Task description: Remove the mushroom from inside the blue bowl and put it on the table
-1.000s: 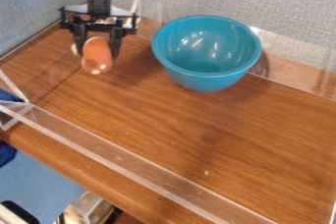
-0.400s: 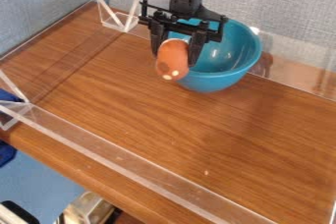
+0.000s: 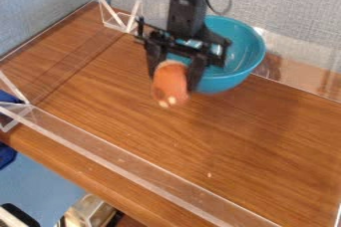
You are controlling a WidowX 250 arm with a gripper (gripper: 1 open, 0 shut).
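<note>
The mushroom (image 3: 170, 84), with an orange-brown cap and blurred by motion, hangs above the table (image 3: 107, 82) just in front of and left of the blue bowl (image 3: 237, 54). My gripper (image 3: 174, 70) is shut on it, a black finger (image 3: 151, 56) on either side, with the arm coming down from the top of the view. The turquoise bowl stands at the back of the wood-grain table; the arm and gripper hide its left part. What shows of the bowl's inside holds nothing.
Low clear acrylic rails (image 3: 160, 181) run along the table's front and sides, with a clear bracket (image 3: 123, 16) at the back left corner. Bare wood stretches left and in front of the gripper. A grey wall stands behind.
The gripper carried the mushroom from the back left of the table rightwards to the bowl's front rim, then forward and lower over the wood. The bowl stays in place.
</note>
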